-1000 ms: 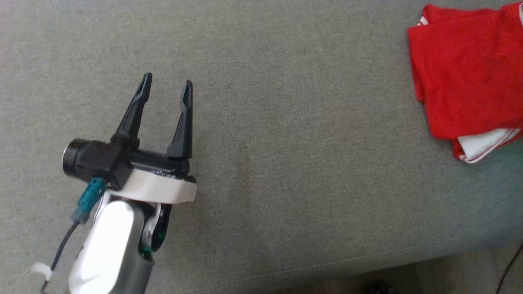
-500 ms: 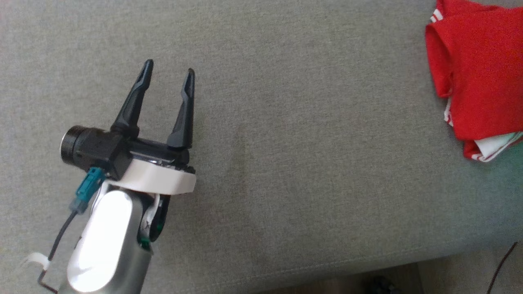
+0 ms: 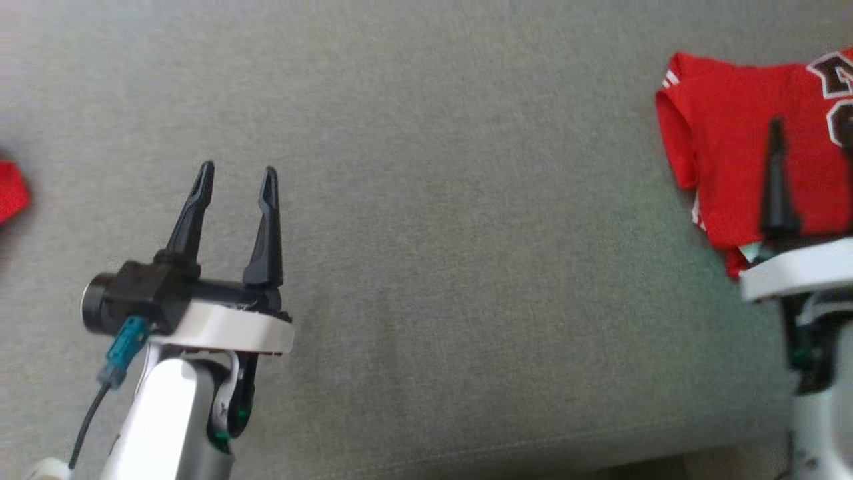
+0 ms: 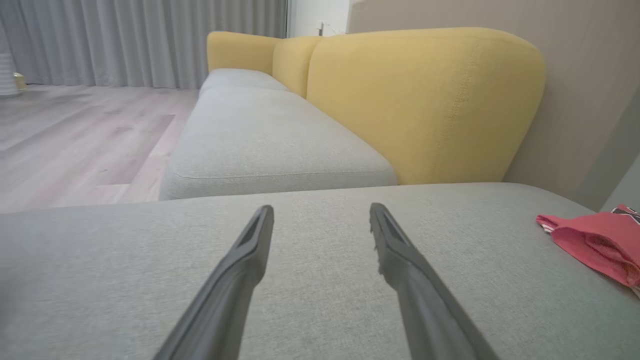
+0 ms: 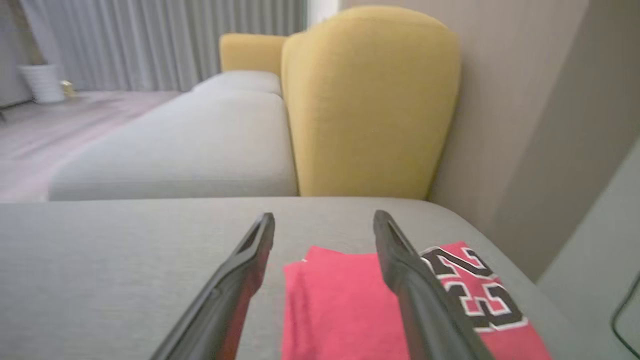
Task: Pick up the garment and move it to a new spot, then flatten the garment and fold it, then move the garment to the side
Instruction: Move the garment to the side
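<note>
Right gripper point(image 5: 324, 216), newly above half-visible garment point(image 3: 733, 153)

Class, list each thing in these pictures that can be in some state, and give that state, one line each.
red garment, folded, lying on the grey sofa cushion, number print up, not gripped
left gripper, open, empty, over bare cushion
right gripper, open, empty, poised over the garment

Soft, even daylight; head view slightly motion-blurred.
</note>
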You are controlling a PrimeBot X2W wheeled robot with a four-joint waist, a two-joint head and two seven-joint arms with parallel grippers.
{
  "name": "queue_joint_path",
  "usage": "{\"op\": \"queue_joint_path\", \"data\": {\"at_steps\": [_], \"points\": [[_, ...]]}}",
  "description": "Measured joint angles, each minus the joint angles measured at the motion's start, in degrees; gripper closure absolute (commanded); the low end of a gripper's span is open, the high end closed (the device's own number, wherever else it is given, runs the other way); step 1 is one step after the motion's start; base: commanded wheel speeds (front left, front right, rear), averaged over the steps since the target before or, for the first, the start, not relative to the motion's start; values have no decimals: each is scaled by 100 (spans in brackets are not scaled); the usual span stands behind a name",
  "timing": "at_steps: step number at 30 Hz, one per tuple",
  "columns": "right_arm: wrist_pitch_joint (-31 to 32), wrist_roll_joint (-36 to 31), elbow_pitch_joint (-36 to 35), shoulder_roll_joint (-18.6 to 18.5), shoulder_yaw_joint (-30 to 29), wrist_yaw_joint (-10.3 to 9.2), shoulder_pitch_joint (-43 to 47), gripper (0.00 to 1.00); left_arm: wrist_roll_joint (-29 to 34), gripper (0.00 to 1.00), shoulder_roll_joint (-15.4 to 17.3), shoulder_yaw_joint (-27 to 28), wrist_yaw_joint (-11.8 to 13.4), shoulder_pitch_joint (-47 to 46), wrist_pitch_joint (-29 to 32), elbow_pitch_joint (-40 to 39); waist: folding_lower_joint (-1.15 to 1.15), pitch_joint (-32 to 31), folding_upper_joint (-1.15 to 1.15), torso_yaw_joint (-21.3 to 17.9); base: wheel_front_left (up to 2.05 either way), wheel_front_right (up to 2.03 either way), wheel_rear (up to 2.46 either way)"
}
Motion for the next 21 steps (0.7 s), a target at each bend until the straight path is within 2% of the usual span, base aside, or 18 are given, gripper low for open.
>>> {"op": "queue_joint_path", "data": {"at_steps": [8,14,21], "points": [[-203,277,-300,319,770,0,438,0,-149,0,7,207,193,392,0,-12,0,-457,0,358,0,0,0],[-330,439,-189,389,891,0,850,0,-197,0,47,302,296,924,5,-94,0,-800,0,559,0,0,0],[-334,453,-204,426,900,0,1456,0,-194,0,118,170,296,1310,154,-146,0,-1206,0,684,0,0,0]]}}
